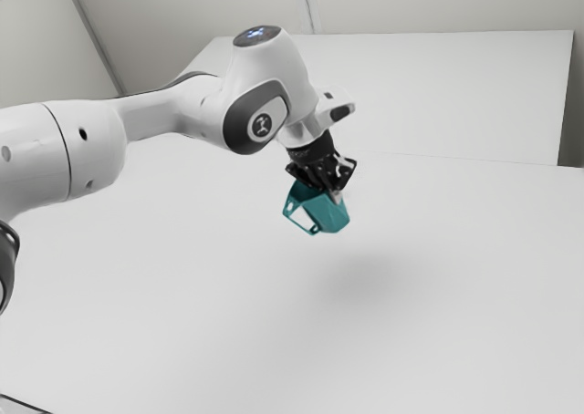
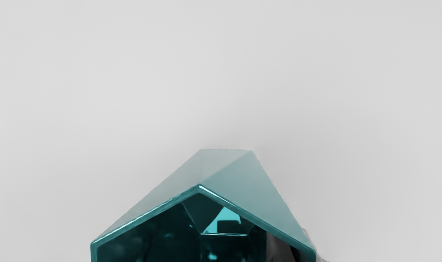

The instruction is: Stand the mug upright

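The black gripper (image 1: 336,193) is at the middle of the exterior view, pointing down with its fingers at the rim of the teal mug (image 1: 332,215). The faceted mug hangs tilted below the hand, its angular handle toward the exterior view's left, and a soft shadow lies beneath it. In the wrist view the open mouth of the mug (image 2: 239,185) faces the camera. There the gripper (image 2: 303,251) has one finger inside the mug and the other outside, pinching its wall; both are partly hidden.
The white table (image 1: 228,305) spreads under the arm, with the mug held above its surface. Behind it, a second white surface (image 1: 438,95) reaches toward the pale wall. A dark-edged object (image 1: 20,407) sits at the exterior view's lower left corner.
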